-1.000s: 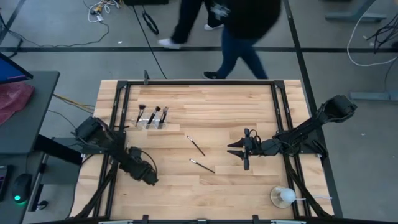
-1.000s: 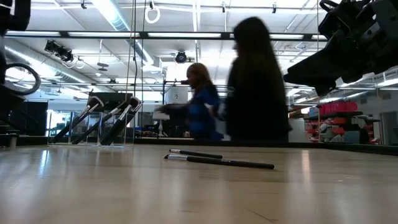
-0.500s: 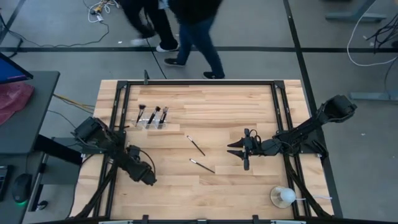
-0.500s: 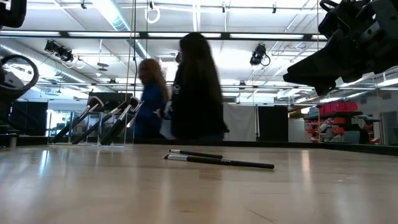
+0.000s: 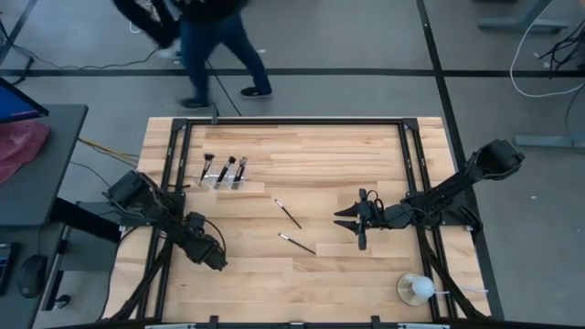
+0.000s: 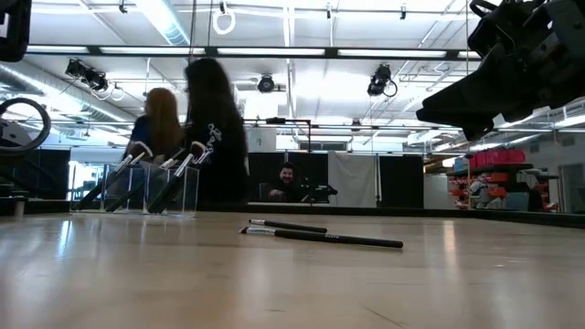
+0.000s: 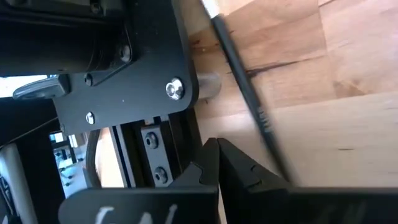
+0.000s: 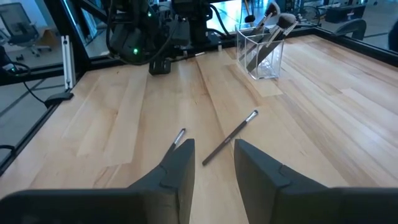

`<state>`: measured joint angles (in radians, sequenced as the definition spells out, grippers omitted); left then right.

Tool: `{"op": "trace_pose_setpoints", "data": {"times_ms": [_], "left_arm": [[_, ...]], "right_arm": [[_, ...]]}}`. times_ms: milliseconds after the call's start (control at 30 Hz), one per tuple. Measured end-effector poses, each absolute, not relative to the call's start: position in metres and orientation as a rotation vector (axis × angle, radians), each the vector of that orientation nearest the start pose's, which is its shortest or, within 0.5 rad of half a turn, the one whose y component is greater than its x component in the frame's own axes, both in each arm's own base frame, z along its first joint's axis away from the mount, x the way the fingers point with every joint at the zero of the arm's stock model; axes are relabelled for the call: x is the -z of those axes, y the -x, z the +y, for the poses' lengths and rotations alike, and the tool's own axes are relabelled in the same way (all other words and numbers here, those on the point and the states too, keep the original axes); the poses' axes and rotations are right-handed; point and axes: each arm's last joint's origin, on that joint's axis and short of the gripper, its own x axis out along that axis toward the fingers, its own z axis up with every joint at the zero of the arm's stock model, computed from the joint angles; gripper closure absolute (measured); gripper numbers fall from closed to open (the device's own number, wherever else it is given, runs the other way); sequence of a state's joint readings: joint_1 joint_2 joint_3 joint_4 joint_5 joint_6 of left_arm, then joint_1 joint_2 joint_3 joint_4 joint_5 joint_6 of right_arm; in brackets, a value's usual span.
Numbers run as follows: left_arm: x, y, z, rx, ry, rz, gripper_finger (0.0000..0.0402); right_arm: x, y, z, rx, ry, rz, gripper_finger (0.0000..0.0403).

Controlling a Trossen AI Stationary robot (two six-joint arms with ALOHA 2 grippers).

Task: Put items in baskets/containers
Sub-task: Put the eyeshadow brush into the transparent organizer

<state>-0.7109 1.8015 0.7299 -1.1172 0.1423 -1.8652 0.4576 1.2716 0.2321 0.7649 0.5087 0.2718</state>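
Right gripper point(image 5: 359, 222) (fingers parted) hovers beside two loose brushes point(image 5: 297, 243).

Two black jointed arms, silver screws, cables.

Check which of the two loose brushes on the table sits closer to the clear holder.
The farther brush, lying diagonally near the table's middle, is closer to the clear holder. The other brush lies lower in the high view, farther from the holder.

Pale smooth wood-plank table point(image 5: 311, 155), clear glossy plastic brush holder point(image 8: 260, 51), matt black brushes point(image 6: 324, 238) with silvery ferrules
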Motion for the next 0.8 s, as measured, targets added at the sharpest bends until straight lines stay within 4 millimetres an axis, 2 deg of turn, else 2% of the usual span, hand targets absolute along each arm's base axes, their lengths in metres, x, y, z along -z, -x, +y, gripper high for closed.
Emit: {"op": "trace_pose_setpoints", "data": {"times_ms": [300, 500, 667, 800], "left_arm": [[-0.103, -0.159, -0.139, -1.315, 0.427, 1.563, 0.0401], [-0.116, -0.175, -0.148, -1.349, 0.483, 1.371, 0.0394], [-0.13, -0.182, -0.15, -1.424, 0.521, 1.218, 0.0371], [-0.133, -0.18, -0.153, -1.455, 0.537, 1.086, 0.0328]], "right_arm": [[-0.15, -0.192, 0.079, 0.084, -0.142, 0.236, 0.0289], [-0.149, -0.192, 0.079, 0.084, -0.142, 0.237, 0.0289], [-0.149, -0.192, 0.079, 0.084, -0.141, 0.237, 0.0289], [-0.149, -0.192, 0.079, 0.084, -0.141, 0.238, 0.0289]]}}
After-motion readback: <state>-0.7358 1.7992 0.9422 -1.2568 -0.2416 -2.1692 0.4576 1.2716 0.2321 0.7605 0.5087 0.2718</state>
